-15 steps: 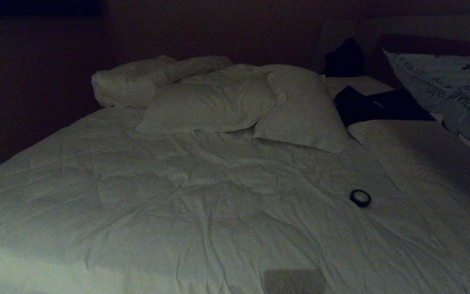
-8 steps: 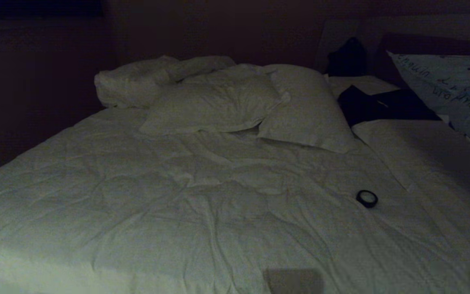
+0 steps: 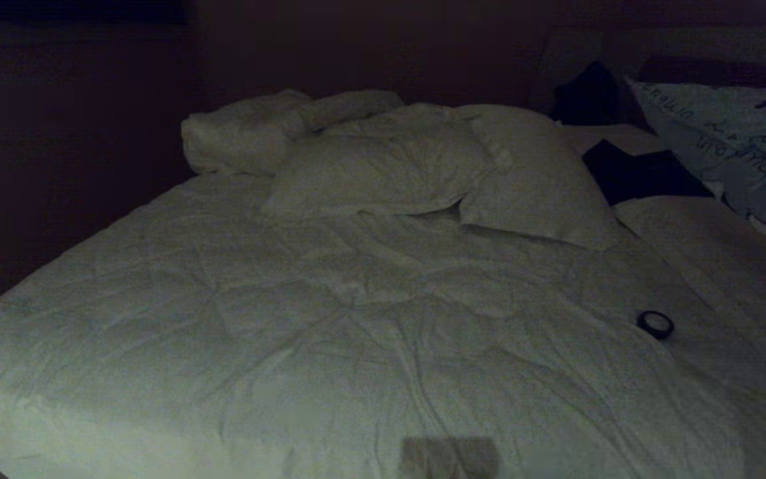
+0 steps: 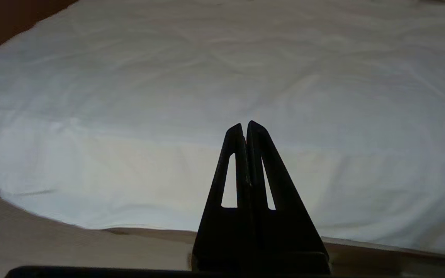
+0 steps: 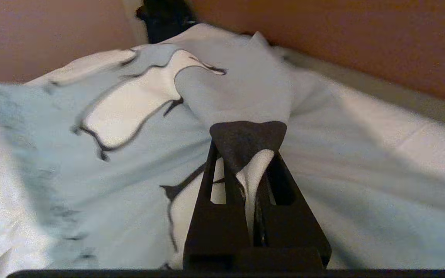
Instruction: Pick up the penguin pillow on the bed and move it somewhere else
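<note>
Penguin pillow (image 3: pixel 742 146) is seen at the far right corner of the bed (image 3: pixel 330 332), by the headboard, with its lettered face turned toward the camera; in the right wrist view a fold of the pillow (image 5: pixel 129 127) is pinched by the right claw (image 5: pixel 247 143), whose fingers are pressed together on the cloth, with white fabric bunched between them; whether the pillow rests on the bed or is lifted off it cannot be told. Left claw (image 4: pixel 244 129) is held low off the near edge of the bed, its fingers pressed together on nothing, the white duvet (image 4: pixel 207 77) spread before it. Two white pillows (image 3: pixel 436 169) are laid overlapping near the head of the bed, and a rumpled roll of bedding (image 3: pixel 256 130) is lodged at the far left corner beside them. A dark cloth (image 3: pixel 636 174) is laid between the white pillows and the penguin pillow. A small black ring (image 3: pixel 655 324) is seen on the duvet toward the right edge, well apart from the pillows.
</note>
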### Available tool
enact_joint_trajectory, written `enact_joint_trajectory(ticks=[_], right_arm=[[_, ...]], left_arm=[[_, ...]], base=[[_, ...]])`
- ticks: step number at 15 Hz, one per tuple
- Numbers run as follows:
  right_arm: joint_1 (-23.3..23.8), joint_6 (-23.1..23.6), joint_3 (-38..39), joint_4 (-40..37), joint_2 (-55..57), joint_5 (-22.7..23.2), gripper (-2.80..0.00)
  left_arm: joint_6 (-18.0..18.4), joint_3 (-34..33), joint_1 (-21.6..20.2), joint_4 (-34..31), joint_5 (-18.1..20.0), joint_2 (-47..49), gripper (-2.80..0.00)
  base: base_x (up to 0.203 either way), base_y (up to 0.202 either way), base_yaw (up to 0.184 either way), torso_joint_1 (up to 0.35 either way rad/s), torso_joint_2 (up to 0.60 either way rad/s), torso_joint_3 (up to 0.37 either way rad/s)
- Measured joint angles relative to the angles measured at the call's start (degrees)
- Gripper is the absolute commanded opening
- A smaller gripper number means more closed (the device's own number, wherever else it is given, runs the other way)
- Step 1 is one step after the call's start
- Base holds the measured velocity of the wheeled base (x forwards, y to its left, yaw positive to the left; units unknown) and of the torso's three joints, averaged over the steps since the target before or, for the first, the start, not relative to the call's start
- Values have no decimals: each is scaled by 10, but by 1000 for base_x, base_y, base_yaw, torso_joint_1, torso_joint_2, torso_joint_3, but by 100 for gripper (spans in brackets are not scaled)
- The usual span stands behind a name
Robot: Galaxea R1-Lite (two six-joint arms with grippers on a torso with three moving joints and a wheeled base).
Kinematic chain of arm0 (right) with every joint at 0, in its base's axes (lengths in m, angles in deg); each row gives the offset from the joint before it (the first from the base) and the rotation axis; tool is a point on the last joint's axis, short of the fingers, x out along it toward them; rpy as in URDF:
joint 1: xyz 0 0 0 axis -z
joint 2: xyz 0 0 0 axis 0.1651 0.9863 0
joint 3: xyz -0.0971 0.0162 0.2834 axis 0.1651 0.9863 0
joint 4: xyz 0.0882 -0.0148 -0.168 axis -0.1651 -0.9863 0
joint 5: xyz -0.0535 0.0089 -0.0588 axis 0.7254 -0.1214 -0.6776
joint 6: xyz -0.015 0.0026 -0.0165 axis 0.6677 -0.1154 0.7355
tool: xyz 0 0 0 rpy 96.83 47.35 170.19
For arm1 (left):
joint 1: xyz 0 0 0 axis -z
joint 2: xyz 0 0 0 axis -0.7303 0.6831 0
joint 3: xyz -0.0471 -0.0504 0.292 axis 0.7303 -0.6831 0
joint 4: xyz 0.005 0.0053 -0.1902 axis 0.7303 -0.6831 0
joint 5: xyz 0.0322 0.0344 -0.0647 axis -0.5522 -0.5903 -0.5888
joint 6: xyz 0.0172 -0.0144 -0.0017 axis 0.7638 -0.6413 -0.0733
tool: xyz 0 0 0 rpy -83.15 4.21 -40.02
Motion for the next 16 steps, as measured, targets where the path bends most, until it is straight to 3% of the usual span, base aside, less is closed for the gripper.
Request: enact_joint_trajectory(ticks=[8,16], right_arm=[[0,0,1,0,0,-1,-280],[1,0,2,0,0,-1,-280]], left_arm=[[0,0,0,0,0,0,-280],[0,0,0,0,0,0,-280]], base=[[0,182,1,2,0,0],[0,6,0,0,0,0]])
